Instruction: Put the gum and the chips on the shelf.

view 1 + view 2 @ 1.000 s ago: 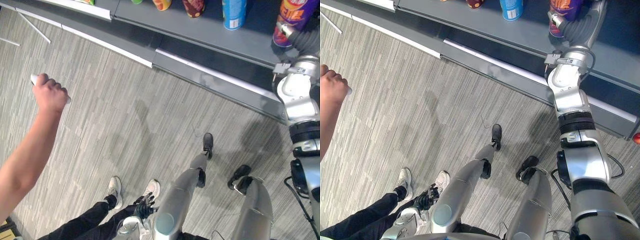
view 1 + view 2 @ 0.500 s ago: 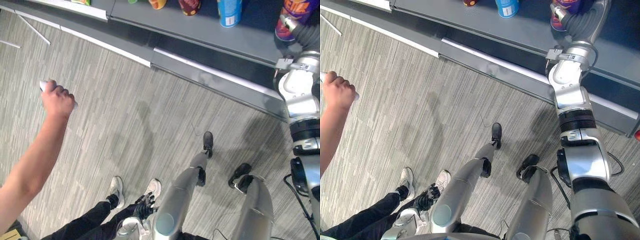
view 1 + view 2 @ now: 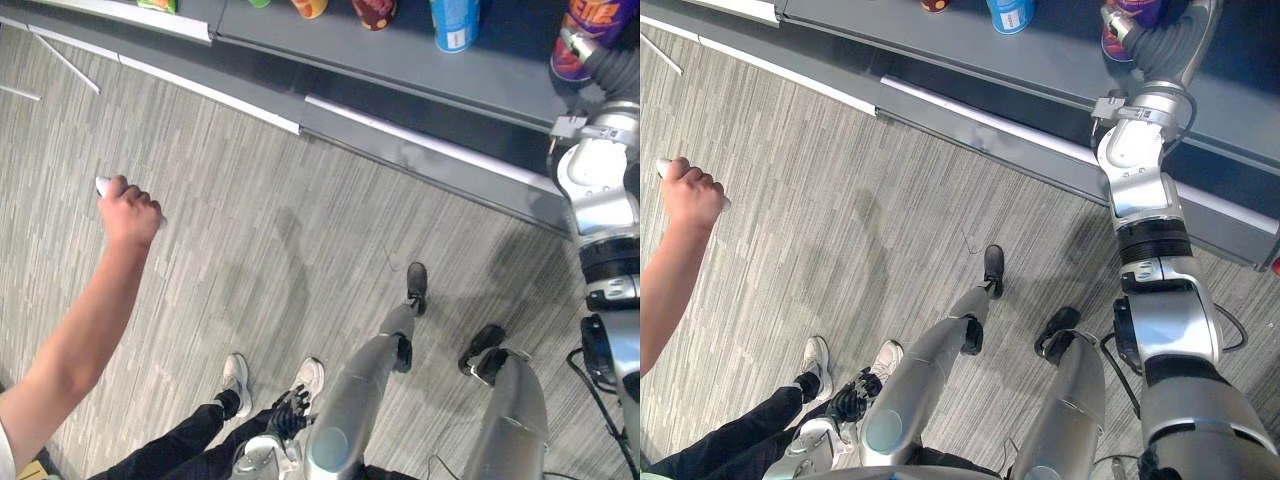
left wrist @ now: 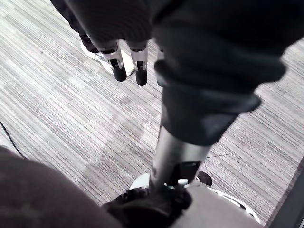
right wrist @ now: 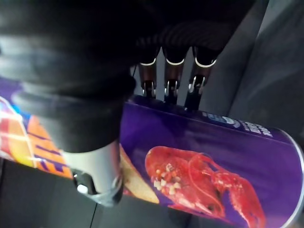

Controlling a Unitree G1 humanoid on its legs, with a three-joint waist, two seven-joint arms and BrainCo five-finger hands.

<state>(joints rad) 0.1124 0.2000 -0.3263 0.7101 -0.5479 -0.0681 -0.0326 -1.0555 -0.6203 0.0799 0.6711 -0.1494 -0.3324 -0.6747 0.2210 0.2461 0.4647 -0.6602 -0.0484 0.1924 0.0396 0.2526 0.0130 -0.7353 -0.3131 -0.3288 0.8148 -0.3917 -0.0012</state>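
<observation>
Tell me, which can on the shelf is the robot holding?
The purple chips can, at the right end of the shelf: the right hand is curled round it. The blue can and the others stand untouched further left.

1. The chips can, held in my right hand, has a glossy printed skin. It is smooth and catches light along its side.
2. That hand's ribbed cover is matt and dark (rubber or cloth, I cannot tell from here).
3. The shelf looks like smooth, matt grey painted sheet, with a paler strip on its front edge.
4. The floor is grey, matt and finely streaked, like woven carpet.
5. The blue can looks slick too.
</observation>
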